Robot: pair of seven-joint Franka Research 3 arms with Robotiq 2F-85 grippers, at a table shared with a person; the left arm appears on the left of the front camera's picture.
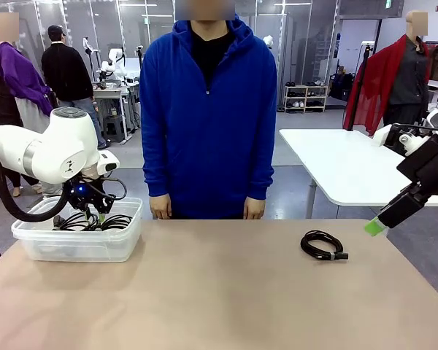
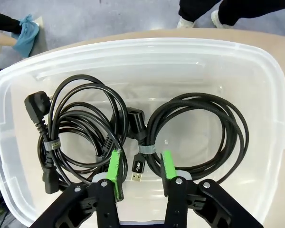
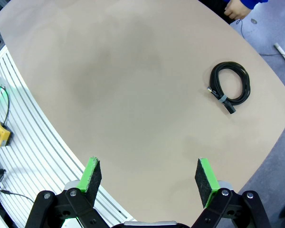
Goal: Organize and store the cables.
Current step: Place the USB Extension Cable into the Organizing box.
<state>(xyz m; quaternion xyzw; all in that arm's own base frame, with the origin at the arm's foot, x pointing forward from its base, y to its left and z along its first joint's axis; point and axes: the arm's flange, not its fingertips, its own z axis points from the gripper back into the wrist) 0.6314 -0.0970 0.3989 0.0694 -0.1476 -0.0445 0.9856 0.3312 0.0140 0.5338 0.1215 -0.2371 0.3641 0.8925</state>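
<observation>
Inside the bin (image 2: pixel 256 52), left hand (image 2: pixel 140 156) apart over coiled cables (image 2: pixel 199 102) — right hand (image 3: pixel 147 164) wide apart.

Caught the binned cables (image 1: pixel 84 220) just dimly through the bin's (image 1: pixel 80 248) cloudy wall out front. Couldn't tell the plug type on the tabletop cable (image 1: pixel 323 246). Saw the right gripper (image 1: pixel 376 227) with one finger hidden behind the other. Missed small bits of those binned cables' lower loops behind the left gripper (image 2: pixel 140 167).

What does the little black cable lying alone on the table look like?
The thin black cable coil is wound into a small round loop, tied by a grey band, with a plug end poking out. It lies flat on the tan tabletop, on the robot's right side. Only the tabletop touches it.
</observation>
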